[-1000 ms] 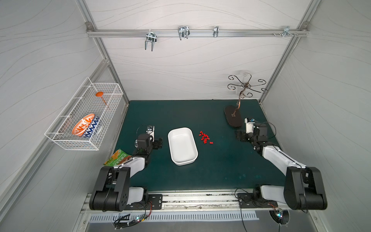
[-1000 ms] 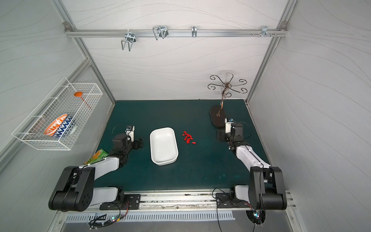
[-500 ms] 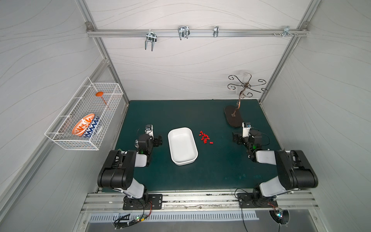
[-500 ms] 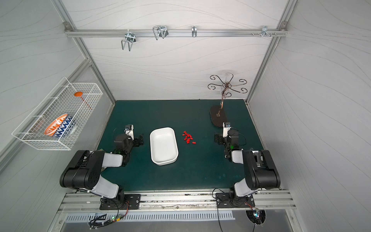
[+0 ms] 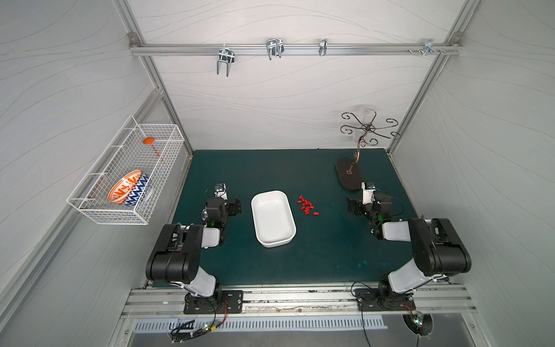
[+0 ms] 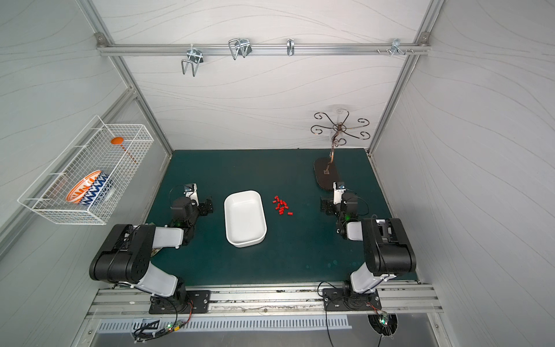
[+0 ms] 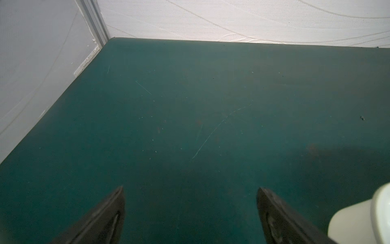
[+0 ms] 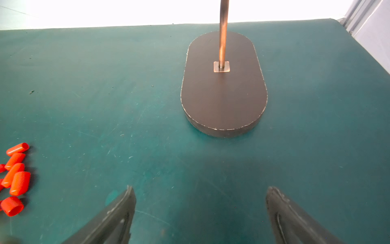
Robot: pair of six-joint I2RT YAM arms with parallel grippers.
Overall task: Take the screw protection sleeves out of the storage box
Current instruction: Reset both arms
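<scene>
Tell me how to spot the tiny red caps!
Find the green mat, then the white storage box in its middle. The screw protection sleeves lie loose between it and the right gripper. Nothing else on the mat is red.

Red sleeves (image 5: 307, 205), white box (image 5: 272, 219), dark green mat (image 5: 315, 258), orange-and-blue zigzag-patterned bowl (image 5: 129, 187), white basket (image 5: 111, 214), dark brown stand (image 5: 348, 177).

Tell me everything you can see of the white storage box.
The storage box is a shallow white rectangular tub with rounded corners, plastic by its look, smooth and plain inside. It sits upright and empty near the middle of the green mat, slightly askew. The red sleeves lie beside it, not touching. Nothing else touches it.
</scene>
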